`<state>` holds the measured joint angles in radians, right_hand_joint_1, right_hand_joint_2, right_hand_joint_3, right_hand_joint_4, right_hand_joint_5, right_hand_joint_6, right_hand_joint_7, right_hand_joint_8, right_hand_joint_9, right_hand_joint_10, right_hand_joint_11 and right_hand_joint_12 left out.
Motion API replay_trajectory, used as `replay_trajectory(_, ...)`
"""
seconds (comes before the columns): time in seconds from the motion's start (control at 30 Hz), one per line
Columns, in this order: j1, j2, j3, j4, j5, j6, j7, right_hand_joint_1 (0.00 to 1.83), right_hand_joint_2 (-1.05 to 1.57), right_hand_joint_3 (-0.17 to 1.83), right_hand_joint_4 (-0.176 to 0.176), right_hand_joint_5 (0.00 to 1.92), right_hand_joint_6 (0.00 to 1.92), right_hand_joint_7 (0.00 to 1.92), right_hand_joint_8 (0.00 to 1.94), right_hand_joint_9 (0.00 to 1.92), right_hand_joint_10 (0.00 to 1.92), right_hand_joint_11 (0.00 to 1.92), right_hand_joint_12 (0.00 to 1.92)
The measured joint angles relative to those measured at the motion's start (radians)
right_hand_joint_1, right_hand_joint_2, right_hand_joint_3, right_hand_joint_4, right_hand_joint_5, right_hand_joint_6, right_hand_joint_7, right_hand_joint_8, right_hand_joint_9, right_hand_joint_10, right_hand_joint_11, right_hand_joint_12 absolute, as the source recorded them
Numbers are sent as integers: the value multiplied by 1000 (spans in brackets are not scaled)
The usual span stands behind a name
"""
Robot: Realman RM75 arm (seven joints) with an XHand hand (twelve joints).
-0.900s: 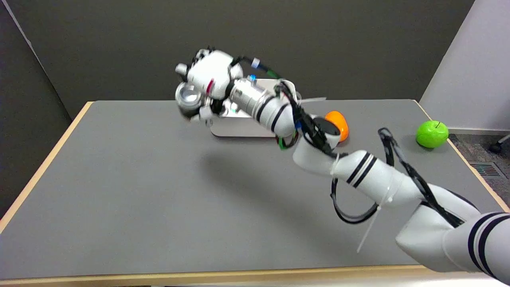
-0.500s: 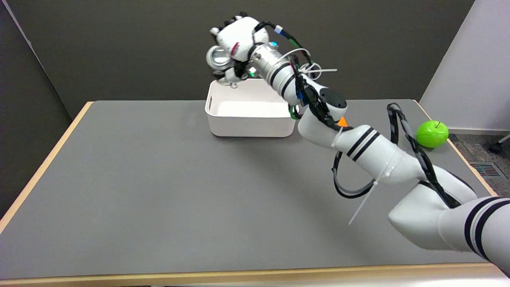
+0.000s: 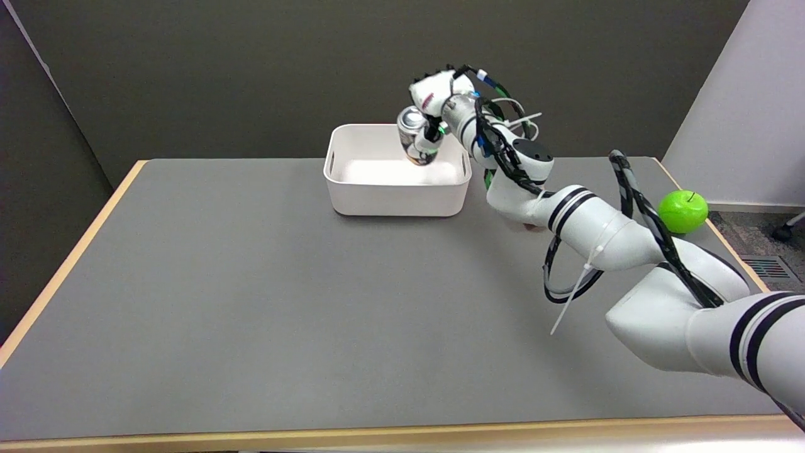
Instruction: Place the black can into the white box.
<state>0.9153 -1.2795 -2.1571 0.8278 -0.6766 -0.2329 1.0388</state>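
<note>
The black can, its silver top turned toward the camera, hangs tilted in the air over the right part of the white box. My right hand grips it from the right and above, fingers wrapped around its body. The can's lower end shows in front of the box's inside back wall; whether it touches the box floor I cannot tell. The white box stands at the far middle of the grey table, open side up, with nothing else visible inside.
A green apple lies near the table's right edge. My right arm stretches from the lower right across the table's right side, cables looping below it. A dark wall stands behind the table.
The hand has carried the can right and down, from high over the box's left back corner to low over its right part. The orange object seen earlier is now hidden behind the arm.
</note>
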Motion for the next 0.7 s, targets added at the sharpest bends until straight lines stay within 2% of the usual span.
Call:
replay_trajectory(0.03, 2, 0, 0, -15, 1, -3, 8, 1145, 1147, 246, -56, 592, 1623, 829, 1251, 646, 1183, 323, 1399)
replay_trajectory(0.07, 2, 0, -1, -27, 3, -6, 15, 762, 851, 713, 24, 326, 877, 532, 746, 468, 949, 180, 1220)
replay_trajectory(0.1, 3, 0, -1, -37, 5, -7, 21, 526, 668, 990, 71, 157, 414, 339, 432, 341, 792, 84, 1107)
replay_trajectory(0.17, 5, 1, -2, -54, 13, -11, 32, 475, 625, 977, 66, 85, 287, 235, 344, 202, 677, 15, 1069)
replay_trajectory(0.23, 5, 2, -2, -64, 23, -12, 42, 327, 516, 931, 56, 4, 141, 40, 201, 10, 510, -1, 966)
replay_trajectory(0.3, 5, 2, -4, -69, 33, -9, 51, 234, 477, 895, 18, -1, -1, -1, 50, -1, 346, -1, 905)
replay_trajectory(0.4, 5, 3, -4, -70, 45, 1, 65, 250, 474, 849, 23, -1, -1, -1, 25, -1, 288, -1, 933)
replay_trajectory(0.43, 5, 4, -5, -68, 48, 5, 70, 231, 453, 850, 15, -1, -1, -1, 5, -1, 179, -1, 871)
replay_trajectory(0.5, 1, 7, -4, -59, 55, 13, 84, 228, 448, 851, 11, -1, -1, -1, -1, -1, 98, -1, 816)
replay_trajectory(0.57, -8, 11, 2, -41, 61, 22, 104, 216, 477, 857, 18, -1, -1, -1, -1, -1, 24, -1, 636)
replay_trajectory(0.63, -17, 15, 10, -26, 63, 28, 121, 199, 516, 869, 19, -1, -1, -1, -1, -1, -1, -1, 439)
replay_trajectory(0.67, -29, 20, 22, -10, 66, 35, 141, 187, 574, 873, 14, -1, 30, 19, 34, 17, 77, -1, 438)
replay_trajectory(0.7, -37, 24, 30, 1, 68, 39, 154, 172, 693, 866, 0, -1, 119, 77, 133, 70, 298, -1, 644)
